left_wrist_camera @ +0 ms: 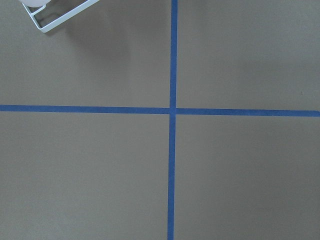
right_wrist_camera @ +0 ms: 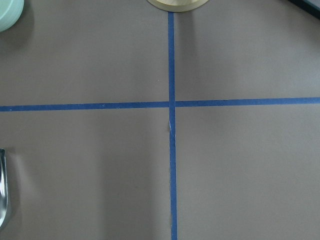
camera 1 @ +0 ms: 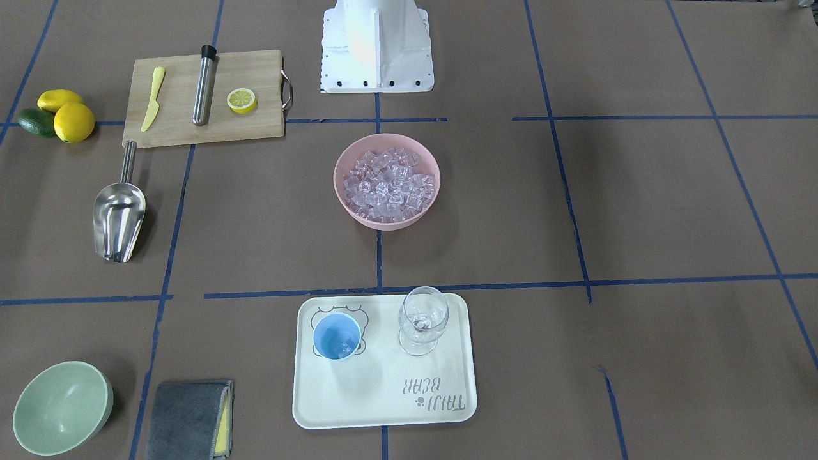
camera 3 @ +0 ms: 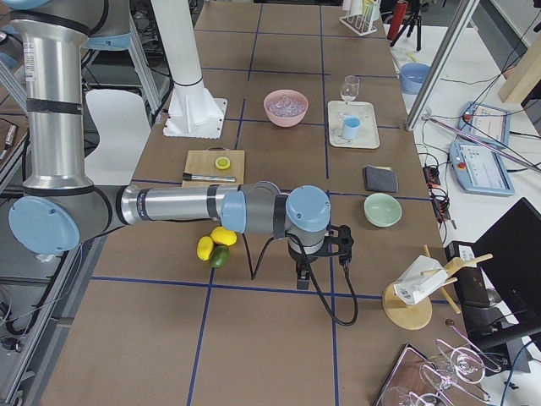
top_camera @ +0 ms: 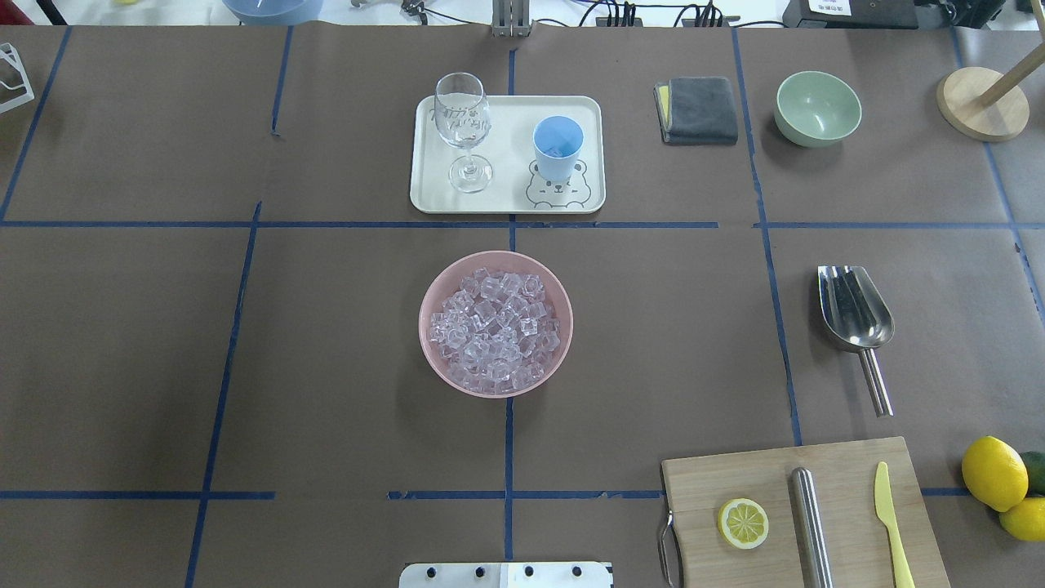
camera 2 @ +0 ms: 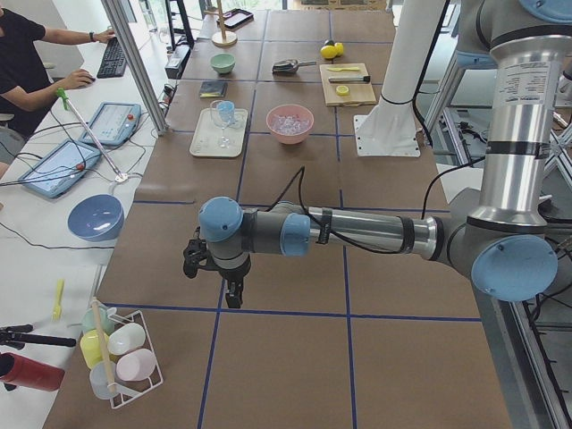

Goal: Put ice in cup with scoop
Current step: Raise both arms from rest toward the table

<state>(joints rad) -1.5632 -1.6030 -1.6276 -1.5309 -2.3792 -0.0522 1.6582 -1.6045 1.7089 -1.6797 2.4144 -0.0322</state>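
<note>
Two robot arms stretch low over one brown tabletop [top_camera: 326, 367] marked with blue tape lines, one arm at each end, well apart from the objects.

On it sit one wooden cutting board [top_camera: 735, 474], one cream tray [top_camera: 510, 147], one pink bowl [top_camera: 563, 310], one pale-green bowl [top_camera: 817, 108], one folded grey cloth [top_camera: 700, 109], one scoop [top_camera: 855, 309], one steel cylinder [top_camera: 812, 523], one wine glass [top_camera: 463, 122], one cup [top_camera: 558, 147], two whole lemons [camera 1: 73, 121], one lemon half [top_camera: 743, 523] and one yellow knife [top_camera: 890, 523].

The ice [top_camera: 494, 331], too many cubes to count, fills the pink bowl at the middle of the tabletop. The cup stands upright on the tray beside the wine glass, on the far side of the pink bowl from the robot, with a little ice at its bottom.

The scoop lies flat on the robot's right side, between the cutting board and the pale-green bowl. Its long axis runs roughly toward and away from the robot. The handle points toward the robot and the open end of the trough points away.

The left arm's fingers [camera 2: 234, 299] and the right arm's fingers [camera 3: 303, 275] point down at bare tabletop and hold nothing. I cannot tell whether either pair is apart or together.
</note>
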